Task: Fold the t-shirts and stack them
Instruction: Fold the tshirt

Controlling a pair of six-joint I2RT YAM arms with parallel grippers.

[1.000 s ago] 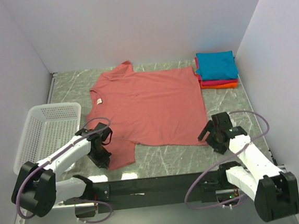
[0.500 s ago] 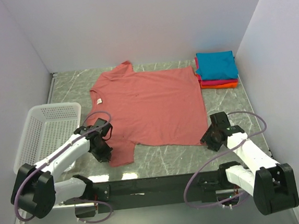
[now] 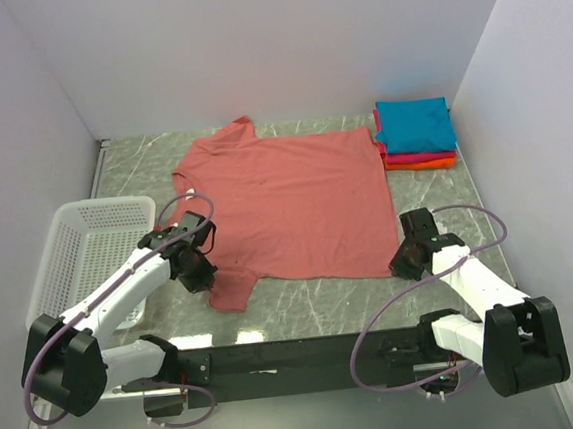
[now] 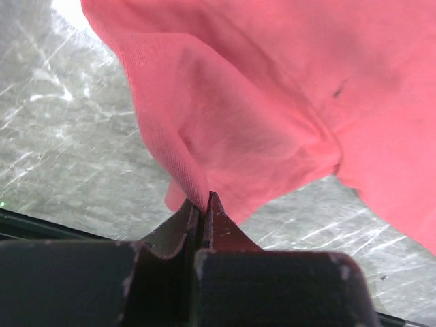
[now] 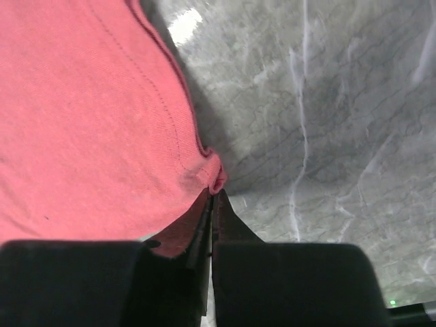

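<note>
Jaws are shut on the salmon t-shirt (image 3: pixel 295 199): sleeve by left gripper (image 4: pixel 203 208), hem corner by right gripper (image 5: pixel 212 199). Light, limp cloth is judged best held at corners.

Bare table (image 3: pixel 324 301) runs along the near edge btwn my left gripper (image 3: pixel 204 279) and right gripper (image 3: pixel 399 265), so there's room to pass there. The salmon tee (image 3: pixel 295 199) covers the middle, reaching almost to the rear wall (image 3: pixel 272 45). On my left the basket (image 3: pixel 105 202) blocks. The folded stack (image 3: pixel 415 133) fills the far-right corner, near the right wall (image 3: pixel 540 132). There's an open strip rt of the tee, nearer me than the stack.
</note>
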